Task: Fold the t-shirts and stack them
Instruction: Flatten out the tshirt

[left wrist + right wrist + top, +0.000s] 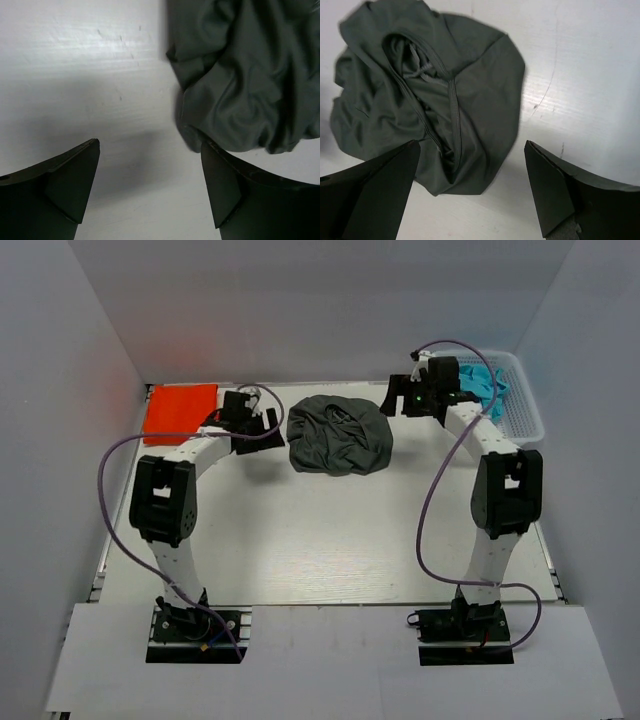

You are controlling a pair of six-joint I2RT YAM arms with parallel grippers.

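The grey t-shirt (pixel 340 435) lies in a crumpled heap on the bench (pixel 330 540), near the middle of the far edge, its collar seam showing among the folds in the right wrist view. The orange-red t-shirt (pixel 180 410) lies flat and folded in the far left corner, well apart from the grey one.

The left gripper (pixel 258 425) hangs just beside the heap's left side, spread wide and empty (from its own camera, bare bench lies between the fingers, the cloth's edge by the right one). The right gripper (pixel 398 400) hangs at the heap's far right side, also spread wide, holding nothing.

A white basket (pixel 530 410) in the far right corner holds a blue cloth (pixel 490 380).
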